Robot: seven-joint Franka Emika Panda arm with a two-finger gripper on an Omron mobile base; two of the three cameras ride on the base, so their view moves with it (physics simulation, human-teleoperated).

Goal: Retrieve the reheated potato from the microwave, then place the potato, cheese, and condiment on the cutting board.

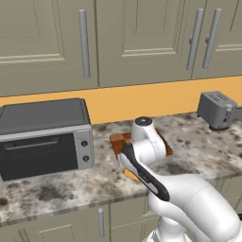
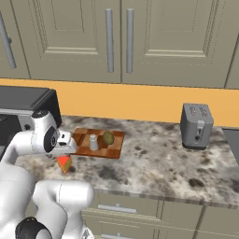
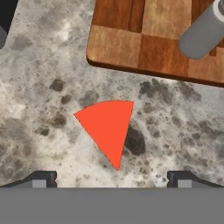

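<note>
The small wedge of cheese with a red top and yellow-orange sides (image 3: 107, 129) lay on the speckled grey stone surface (image 3: 39, 109), just beside the near edge of the checkered wooden cutting board (image 3: 144, 48) but apart from it. On that board stood a small grey cylindrical condiment shaker (image 2: 94, 142) with the olive-brown oval potato (image 2: 108, 138) near it. The end effector (image 3: 112, 178) hung above the cheese, its dark fingertips (image 3: 41, 179) spread wide to either side, gripping nothing. A grey countertop toaster oven (image 1: 45, 137) sat left of the board; a grey two-slot toaster (image 2: 196, 125) stood well apart to the right.
</note>
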